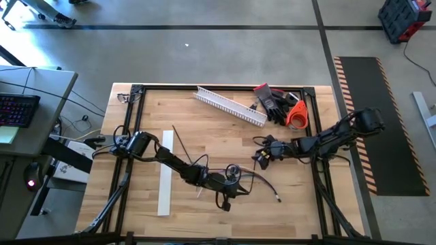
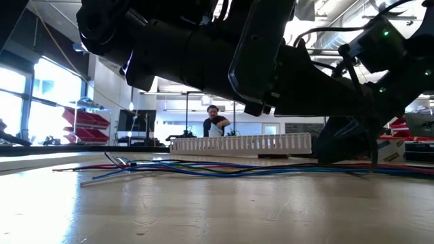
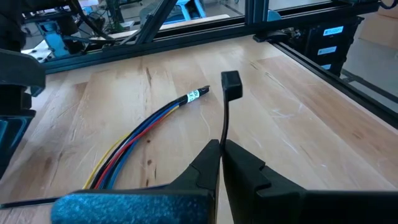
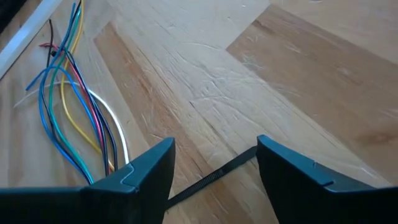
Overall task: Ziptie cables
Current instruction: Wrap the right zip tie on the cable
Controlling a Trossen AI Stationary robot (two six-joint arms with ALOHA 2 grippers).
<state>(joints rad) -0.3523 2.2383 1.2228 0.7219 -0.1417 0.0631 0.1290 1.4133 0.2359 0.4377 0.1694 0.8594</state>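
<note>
Cables [image 3: 144, 129] are lying in a bundle on the table [image 1: 204, 122], near its front middle. Our left gripper [image 3: 221, 152] is pinching a black ziptie [image 3: 227, 99] beside them. Our right gripper [image 4: 214, 165] is hovering nearby, fingers apart, over the ziptie's ridged tail.

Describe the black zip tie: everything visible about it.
The zip tie is a thin black plastic strap ending in a square locking head. The shut left gripper pinches its strap, head pointing away above the wooden table, beside the cables. A ridged stretch of the strap lies between the right gripper's open fingers.
</note>
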